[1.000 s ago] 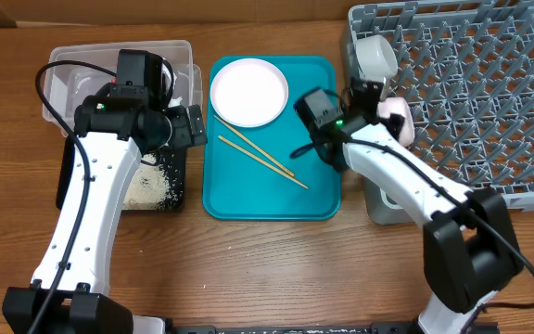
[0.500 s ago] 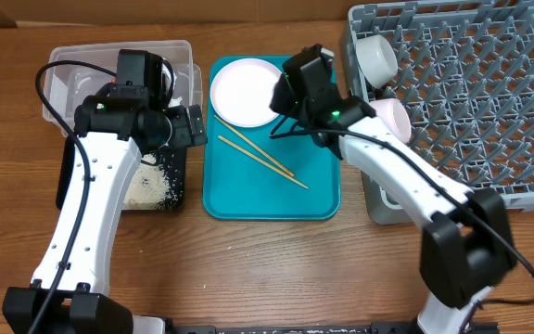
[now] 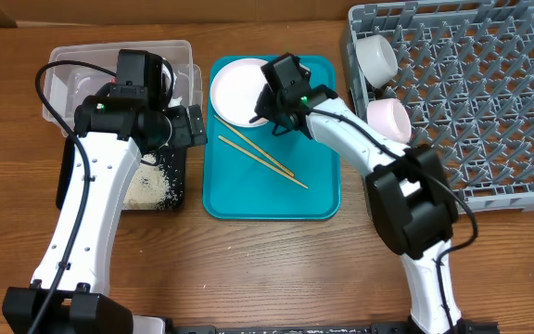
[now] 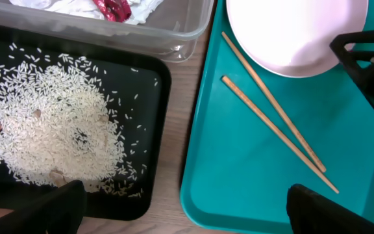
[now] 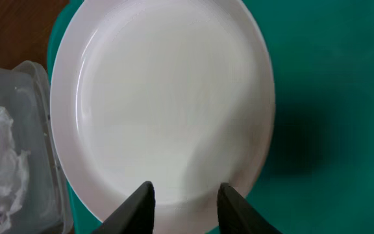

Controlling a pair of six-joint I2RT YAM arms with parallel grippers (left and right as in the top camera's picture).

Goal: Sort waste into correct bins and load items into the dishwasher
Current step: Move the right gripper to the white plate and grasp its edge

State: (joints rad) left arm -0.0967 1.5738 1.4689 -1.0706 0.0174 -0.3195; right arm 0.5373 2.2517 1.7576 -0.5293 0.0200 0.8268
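Note:
The round white plate [image 3: 240, 89] lies at the far end of the teal tray [image 3: 318, 190], with the wooden chopsticks [image 3: 262, 158] just in front of it. My right gripper [image 3: 269, 100] is open over the plate's right rim. In the right wrist view its fingertips [image 5: 139, 207] stand apart above the plate [image 5: 161, 97]. My left gripper [image 3: 188, 125] is open and empty between the black tray [image 3: 176, 190] of rice [image 4: 50, 123] and the teal tray. The clear tub [image 3: 182, 56] holds the napkin [image 4: 76, 5] and the red wrapper [image 4: 112, 8].
The grey dish rack [image 3: 471, 102] stands at the right, with a white bowl [image 3: 375, 57] and a pale pink bowl [image 3: 387, 118] at its left edge. The left wrist view shows the plate [image 4: 294, 32], the chopsticks [image 4: 271, 123] and my right gripper [image 4: 369, 55].
My right gripper has moved left from the rack's edge to over the plate; the pale pink bowl stays in the rack. The left arm has not moved.

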